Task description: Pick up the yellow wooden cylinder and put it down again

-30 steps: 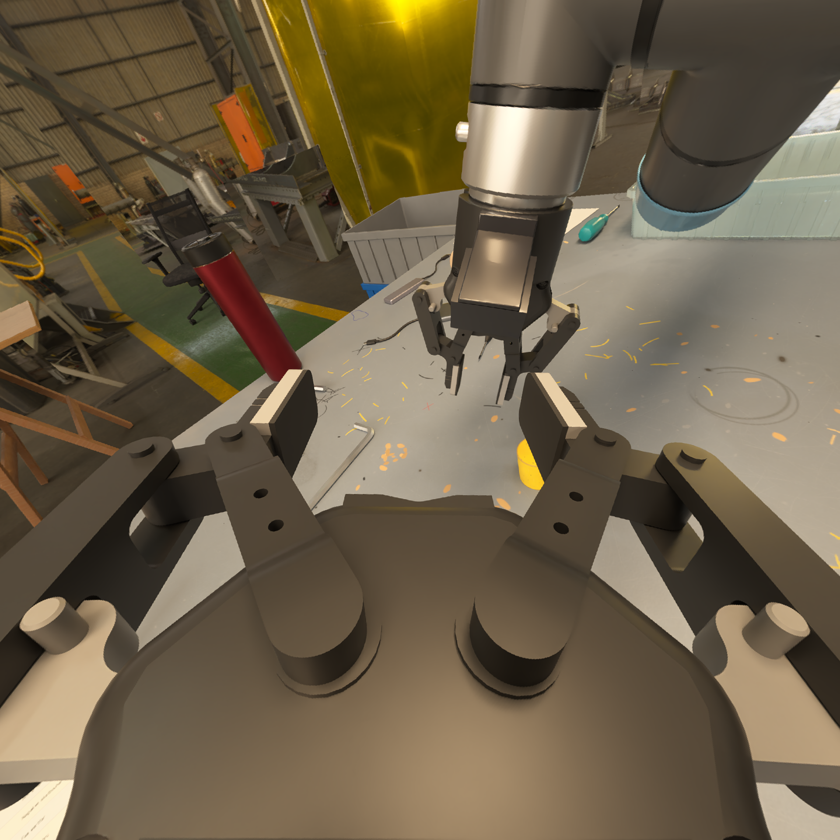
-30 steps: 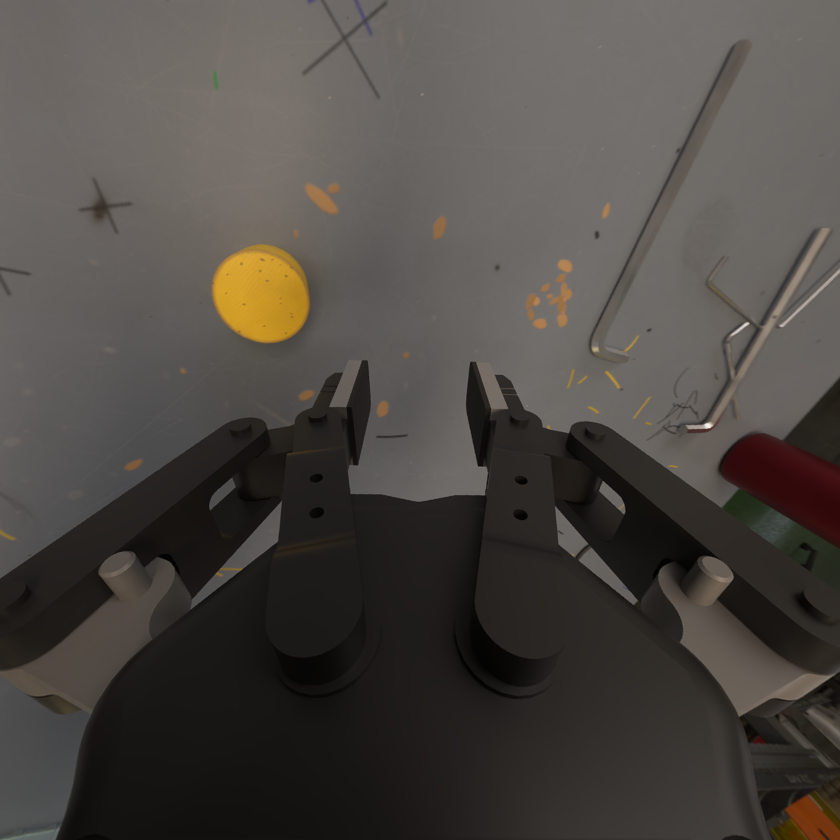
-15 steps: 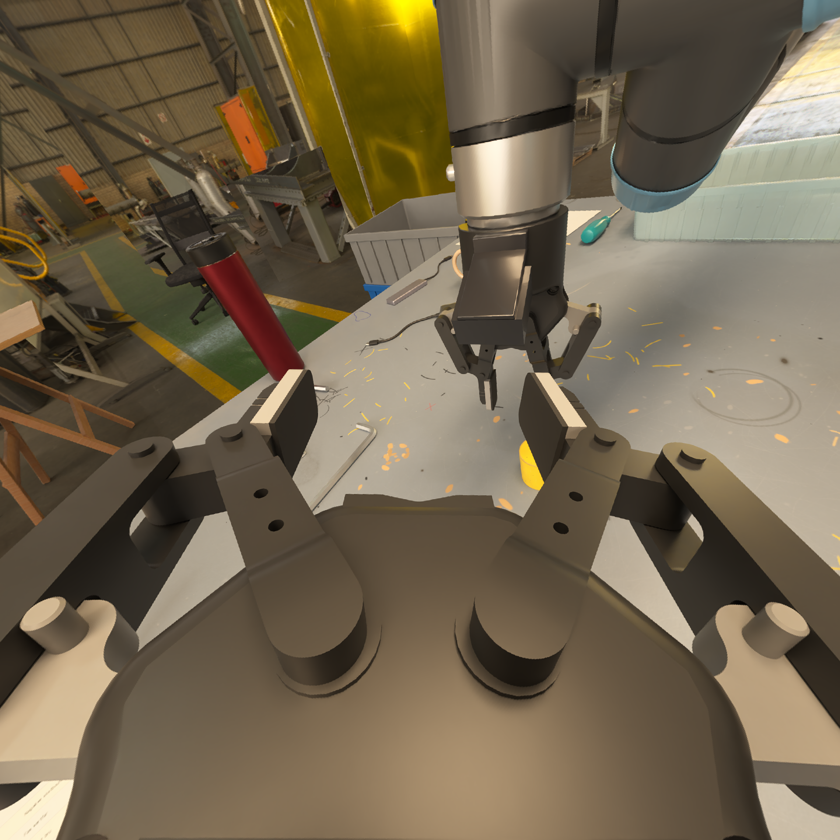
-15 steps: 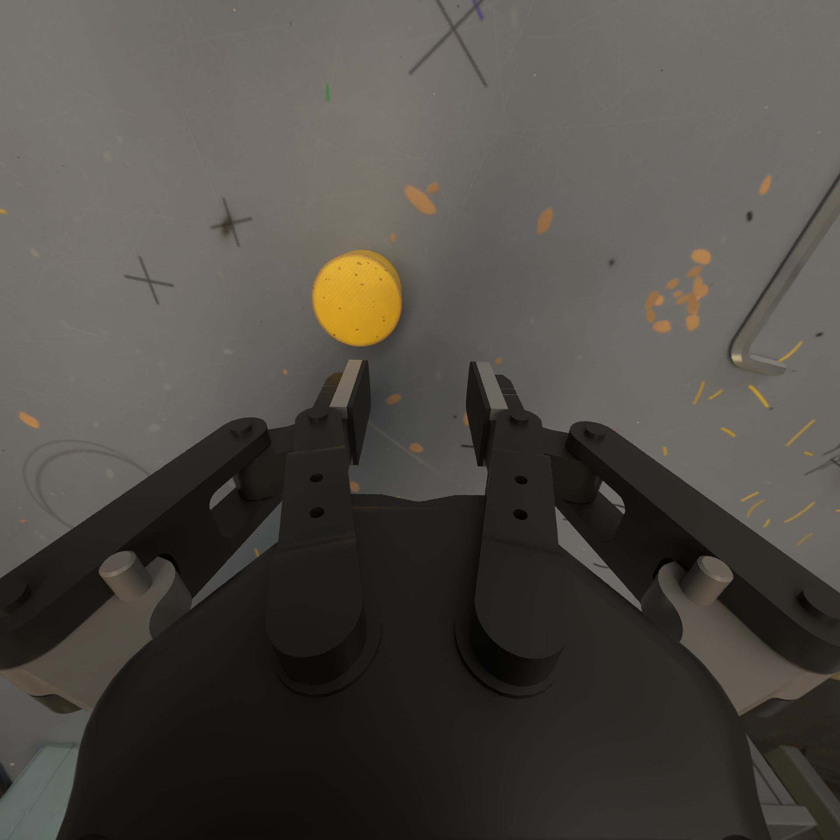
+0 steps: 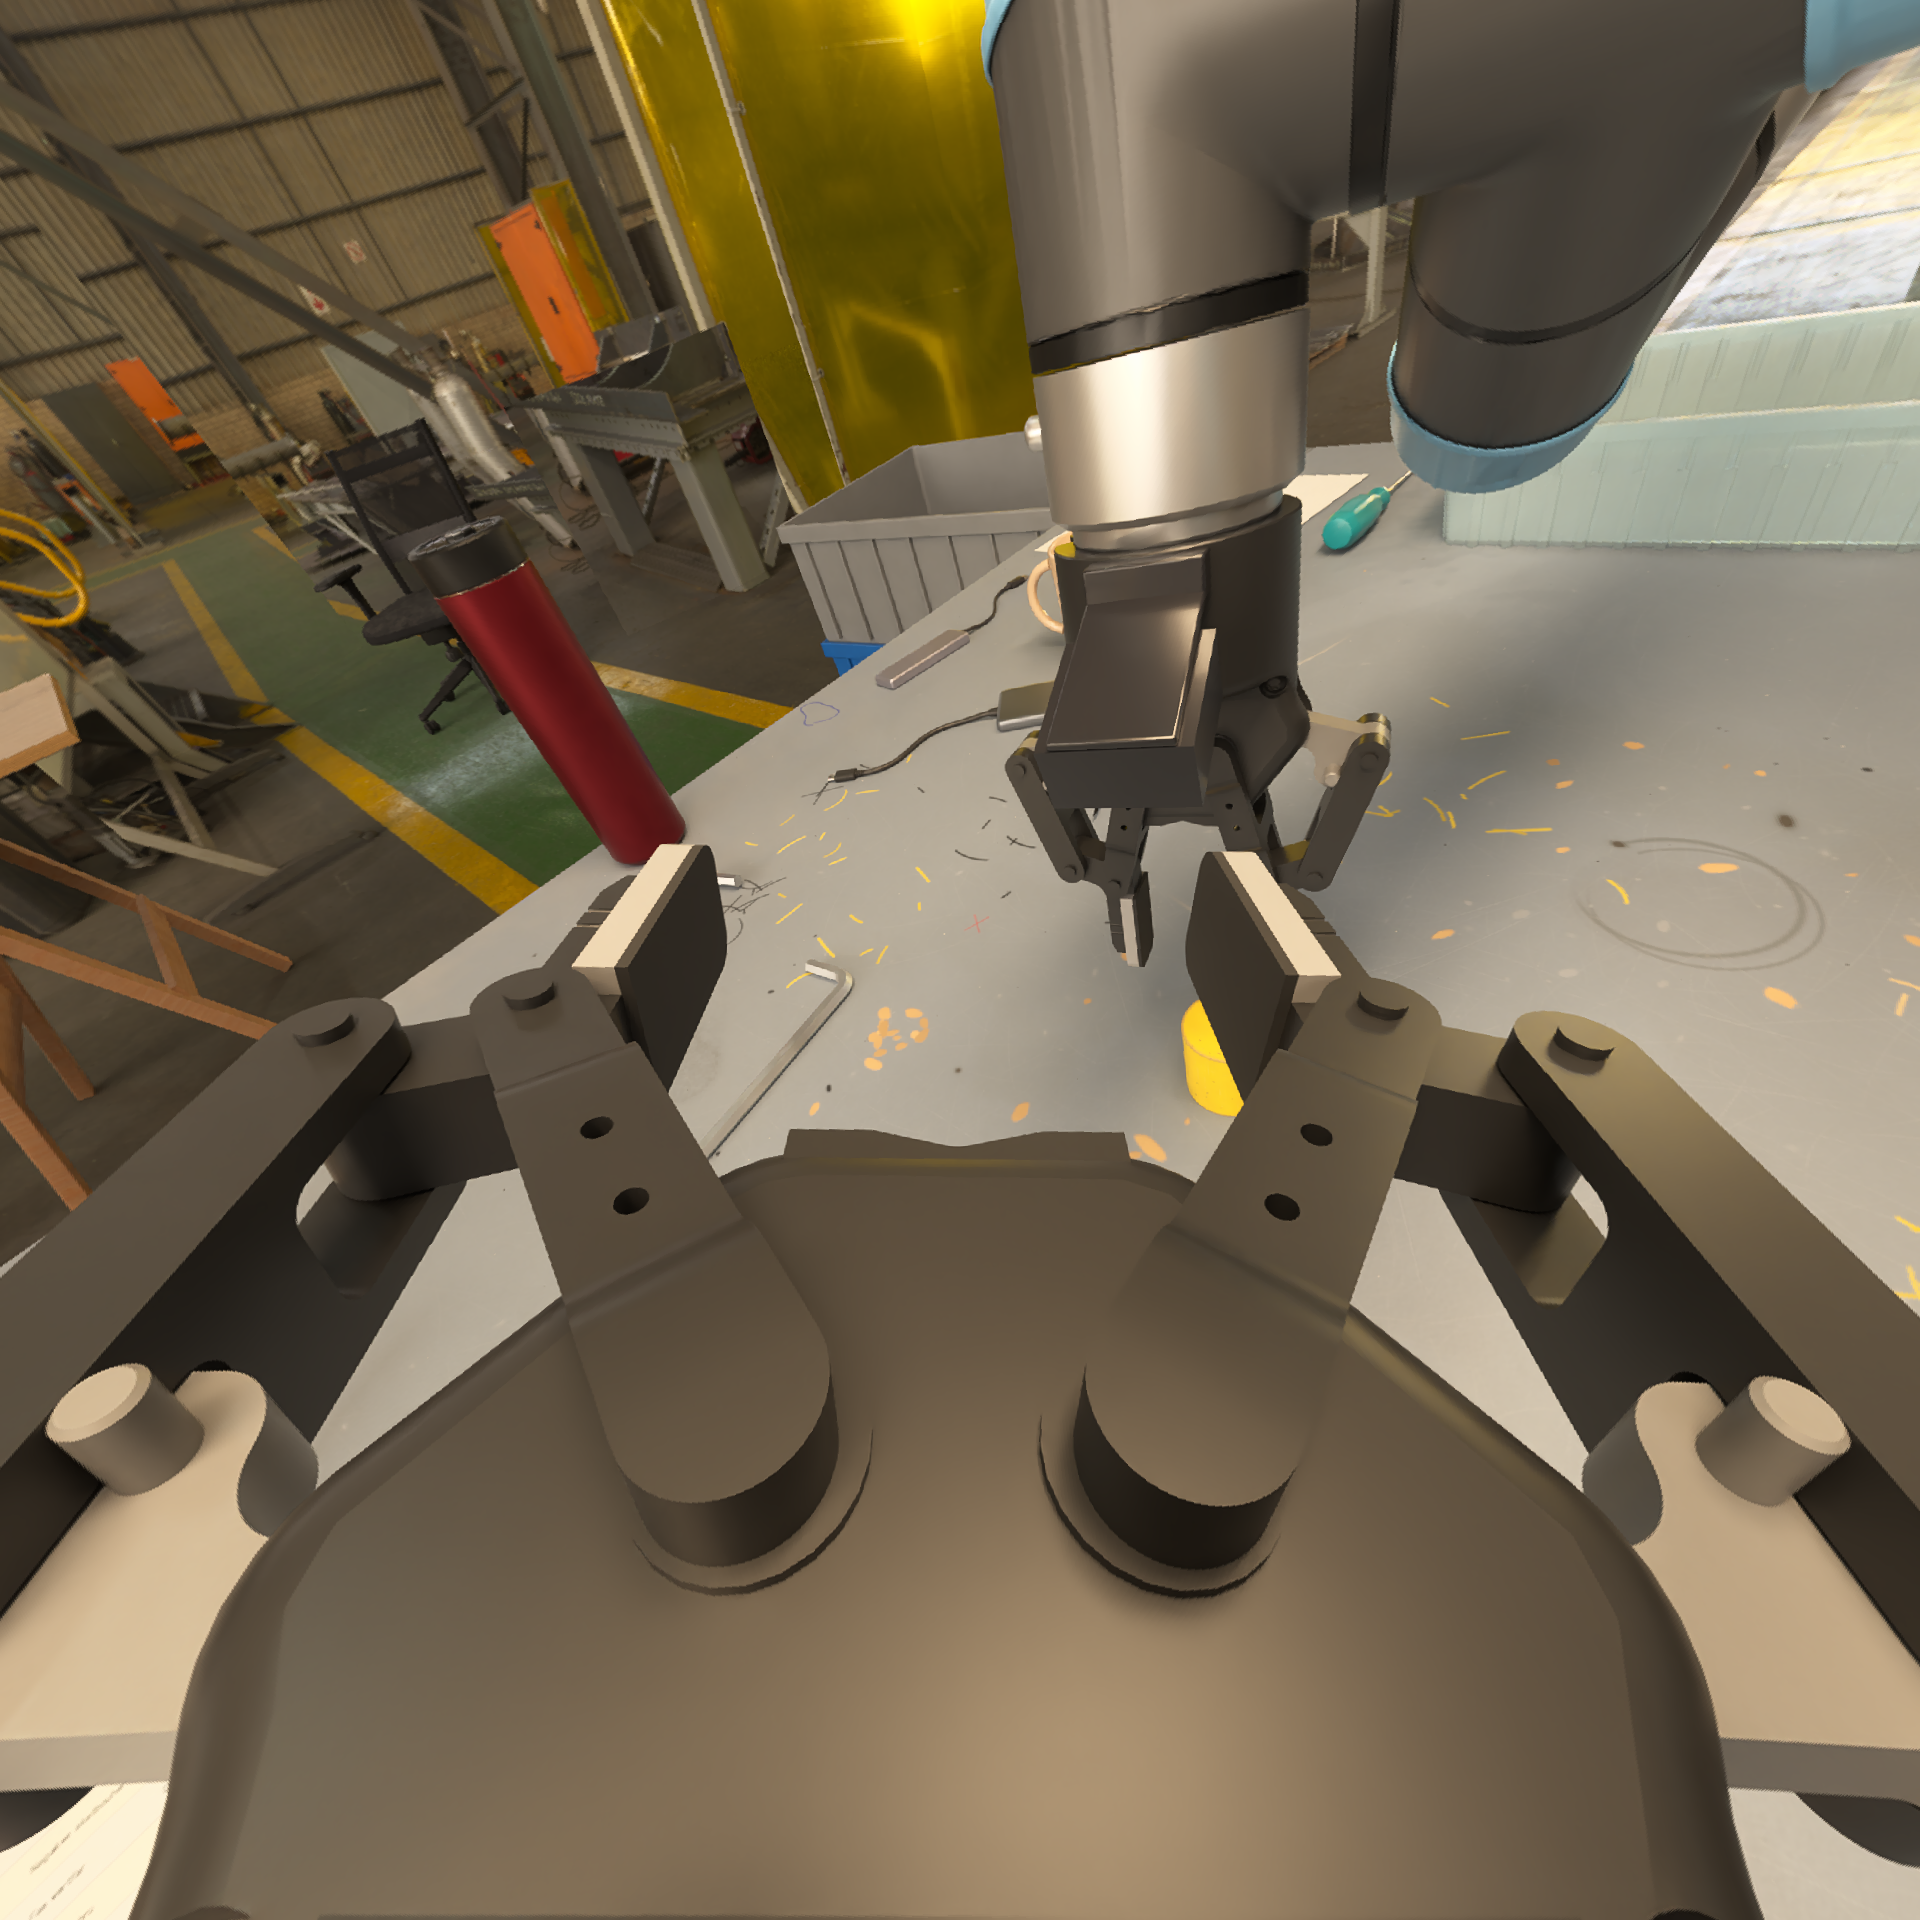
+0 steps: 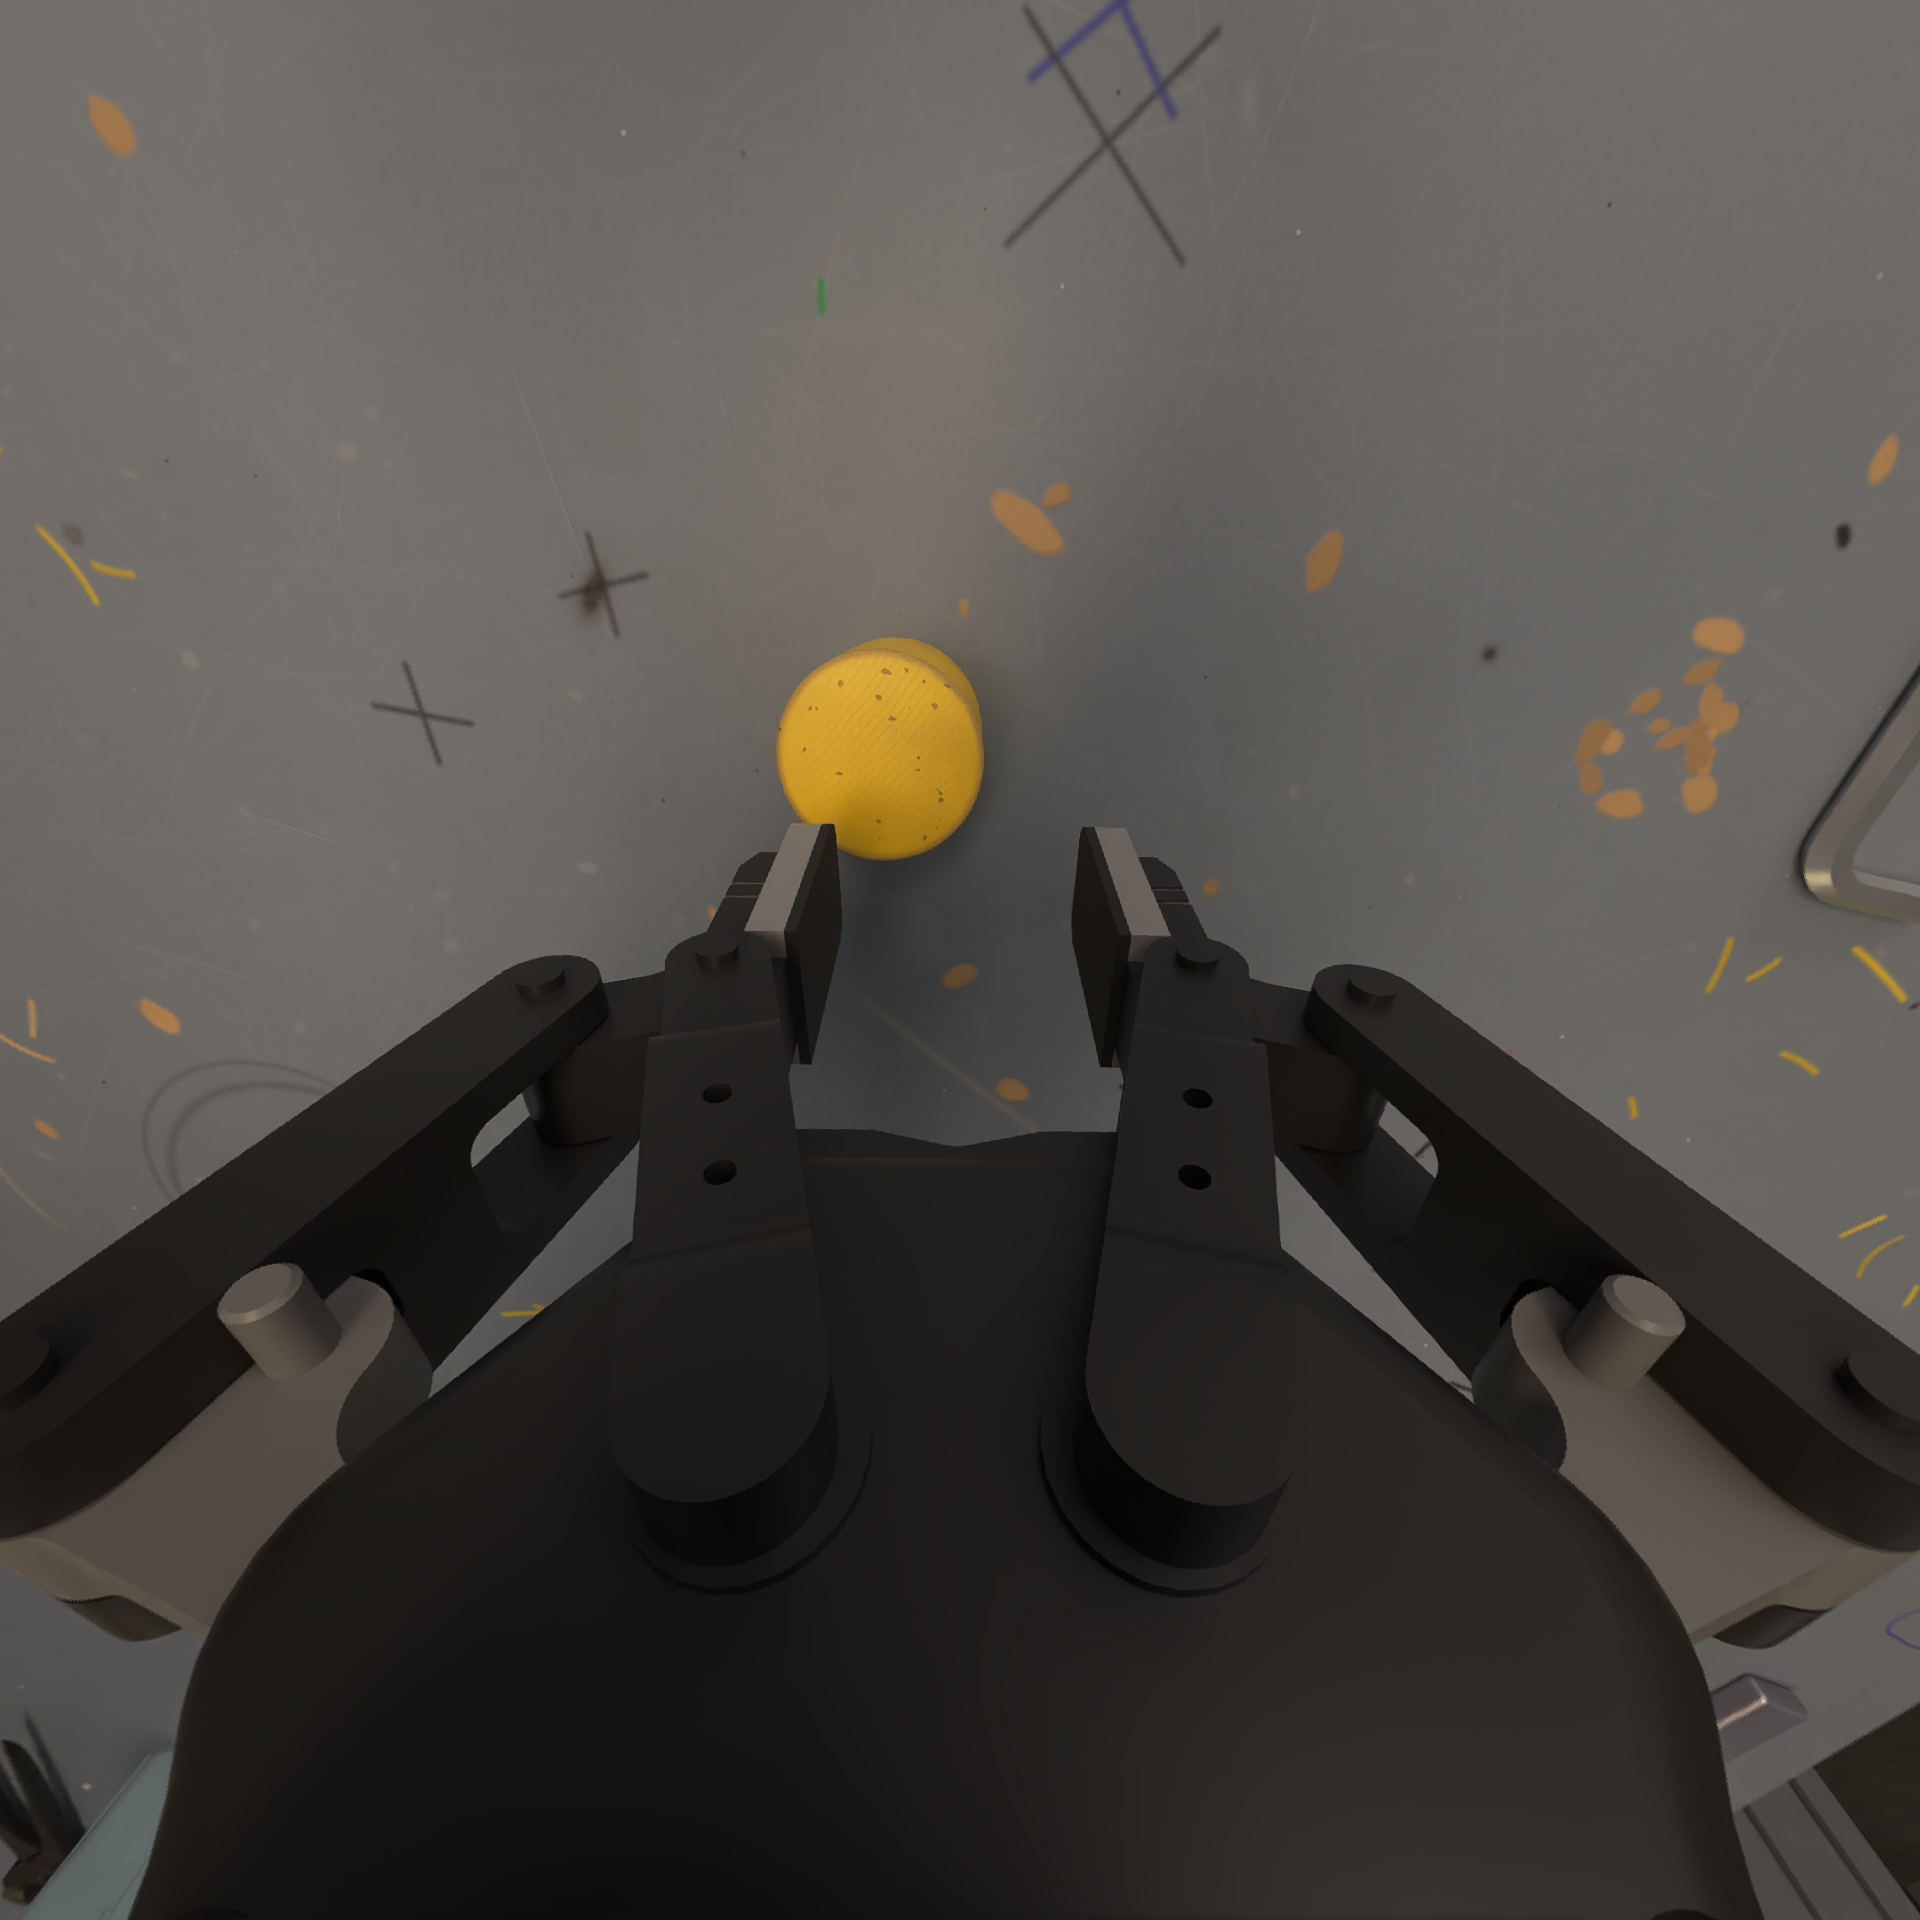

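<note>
The yellow wooden cylinder (image 6: 881, 748) stands upright on the grey table, seen from above in the right wrist view, just ahead of my left fingertip. My right gripper (image 6: 954, 914) is open and empty, pointing down above the table, with the cylinder slightly beyond and left of the gap. In the left wrist view the cylinder (image 5: 1205, 1060) is partly hidden behind my left gripper's right finger. The right gripper (image 5: 1135, 930) hangs just above and behind it. My left gripper (image 5: 956, 935) is wide open, empty and well above the table.
An L-shaped hex key (image 5: 784, 1049) lies on the table to the left; it also shows at the right edge (image 6: 1860, 831) of the right wrist view. A red bottle (image 5: 561, 717) stands on the table, at its edge. A grey bin (image 5: 914, 540), a teal screwdriver (image 5: 1356, 520) and a pale box (image 5: 1683, 478) sit at the back.
My right gripper has moved across the table toward the cylinder, which went from far left to just ahead of the fingers. The fingers kept the same opening. The left gripper has not moved.
</note>
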You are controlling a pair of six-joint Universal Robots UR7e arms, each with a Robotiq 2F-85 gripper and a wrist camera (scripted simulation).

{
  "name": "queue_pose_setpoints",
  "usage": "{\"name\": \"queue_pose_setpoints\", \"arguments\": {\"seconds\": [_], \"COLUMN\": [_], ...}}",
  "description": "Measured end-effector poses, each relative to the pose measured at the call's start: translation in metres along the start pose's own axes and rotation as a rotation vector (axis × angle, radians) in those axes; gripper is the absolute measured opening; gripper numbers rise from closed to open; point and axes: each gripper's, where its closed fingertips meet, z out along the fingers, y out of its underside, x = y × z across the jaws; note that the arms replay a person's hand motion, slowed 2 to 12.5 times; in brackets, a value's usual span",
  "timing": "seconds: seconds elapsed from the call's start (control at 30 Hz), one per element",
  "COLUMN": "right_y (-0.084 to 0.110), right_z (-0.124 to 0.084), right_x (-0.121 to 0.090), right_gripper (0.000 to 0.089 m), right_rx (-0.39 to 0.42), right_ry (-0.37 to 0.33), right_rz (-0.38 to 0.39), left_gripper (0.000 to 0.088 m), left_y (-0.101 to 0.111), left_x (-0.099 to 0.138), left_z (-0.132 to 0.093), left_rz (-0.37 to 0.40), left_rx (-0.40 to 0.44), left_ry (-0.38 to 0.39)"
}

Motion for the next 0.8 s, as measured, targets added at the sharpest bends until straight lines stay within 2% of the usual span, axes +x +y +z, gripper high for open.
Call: {"name": "queue_pose_setpoints", "arguments": {"seconds": [0.8], "right_y": [-0.014], "right_z": [0.013], "right_x": [0.005], "right_gripper": [0.0432], "right_rx": [0.021], "right_ry": [0.006], "right_rz": [0.031], "left_gripper": [0.0775], "left_y": [0.003], "left_x": [0.008], "left_z": [0.005], "left_rz": [0.022], "left_rx": [-0.024], "left_ry": [0.018]}}
